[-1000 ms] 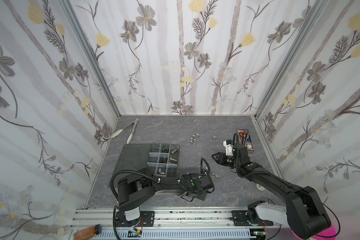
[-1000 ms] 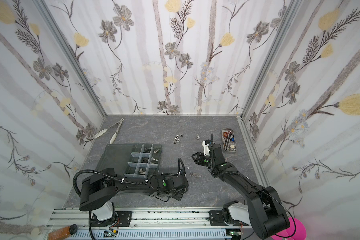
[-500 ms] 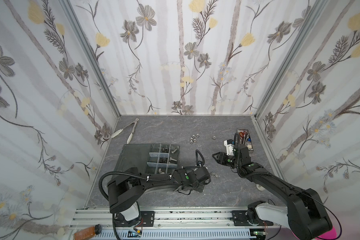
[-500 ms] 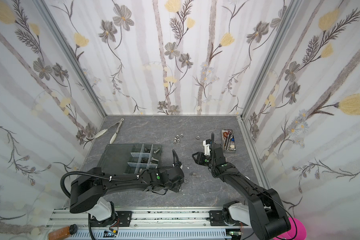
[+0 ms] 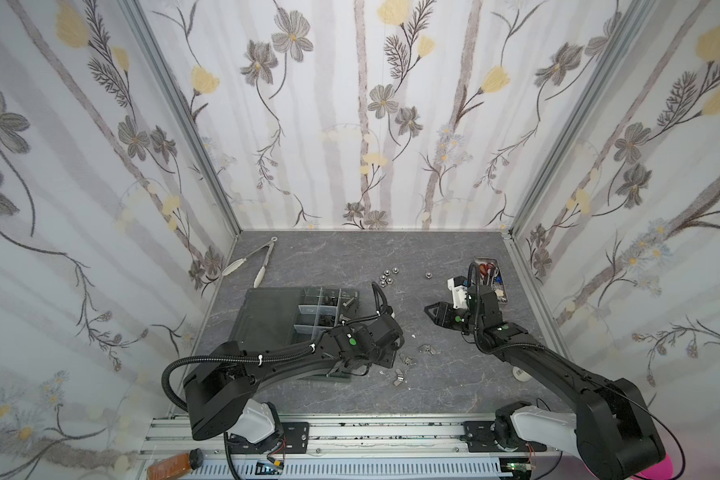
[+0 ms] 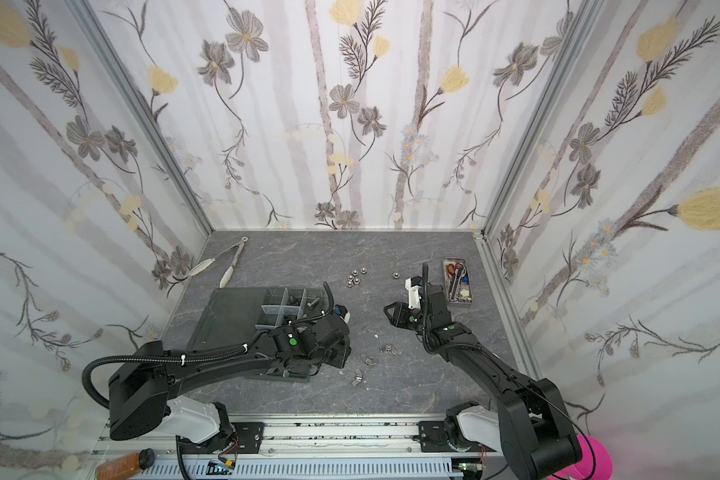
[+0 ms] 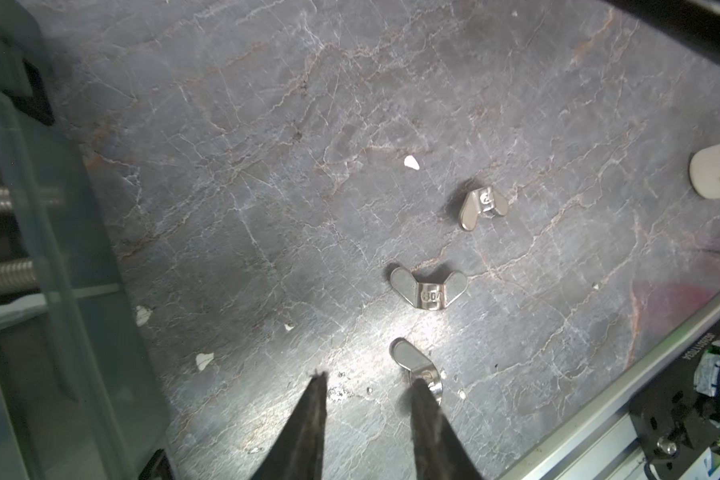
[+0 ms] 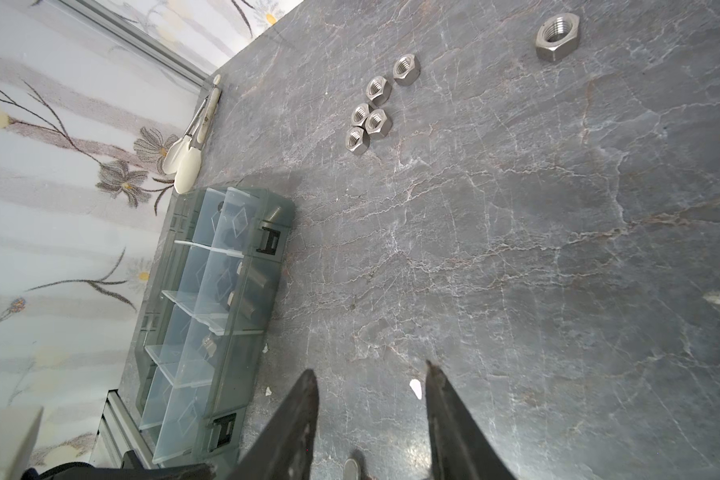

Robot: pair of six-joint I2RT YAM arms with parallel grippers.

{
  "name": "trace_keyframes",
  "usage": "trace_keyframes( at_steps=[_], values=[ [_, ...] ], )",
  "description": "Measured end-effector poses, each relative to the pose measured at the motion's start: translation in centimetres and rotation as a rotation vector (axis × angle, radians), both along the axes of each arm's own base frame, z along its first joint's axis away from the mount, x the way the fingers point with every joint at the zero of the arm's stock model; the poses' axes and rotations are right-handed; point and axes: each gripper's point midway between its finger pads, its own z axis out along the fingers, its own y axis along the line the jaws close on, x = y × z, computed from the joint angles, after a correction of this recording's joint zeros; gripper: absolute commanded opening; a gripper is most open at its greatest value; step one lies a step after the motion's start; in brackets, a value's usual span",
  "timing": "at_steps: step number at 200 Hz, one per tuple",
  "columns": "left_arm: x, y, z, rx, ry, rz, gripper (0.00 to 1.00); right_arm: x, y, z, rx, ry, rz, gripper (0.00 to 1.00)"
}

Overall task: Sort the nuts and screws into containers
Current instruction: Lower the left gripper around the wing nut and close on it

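Grey marbled tabletop (image 5: 329, 257). In both top views, metal tongs (image 5: 262, 259) lie at the upper left by the wall. A dark organiser tray (image 5: 267, 316) sits left of centre. Five hex nuts (image 5: 387, 277) cluster above centre, with a lone hex nut (image 5: 427, 274) to their right. A narrow metal tray (image 5: 504, 291) lies at the right edge. Three wing nuts (image 5: 408, 360) lie below centre, each apart. A white disc (image 5: 521, 372) lies lower right. Small white chips (image 7: 411, 162) are scattered about.

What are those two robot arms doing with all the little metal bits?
They are sorting little metal parts into the organiser tray. The left gripper hovers open well above the table, short of the three wing nuts. The right gripper hangs open and empty. Six hex nuts lie loose farther back.
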Motion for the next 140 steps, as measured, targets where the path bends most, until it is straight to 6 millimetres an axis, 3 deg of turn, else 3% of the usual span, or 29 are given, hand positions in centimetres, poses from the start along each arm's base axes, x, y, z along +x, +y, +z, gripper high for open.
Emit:
trace_keyframes(
  at_steps=[21, 61, 140],
  values=[
    [-0.8, -0.3, -0.5, 0.008, 0.017, -0.025, 0.54, 0.0, 0.0, 0.0, -0.001, 0.001, 0.0, 0.44],
    [-3.4, -1.6, -2.8, 0.042, 0.067, -0.097, 0.6, 0.0, 0.0, -0.2, -0.003, 0.006, -0.001, 0.44],
    [-5.6, -3.9, -6.0, 0.088, 0.129, -0.131, 0.54, -0.2, -0.2, -0.5, -0.01, 0.009, -0.004, 0.44]
  ],
)
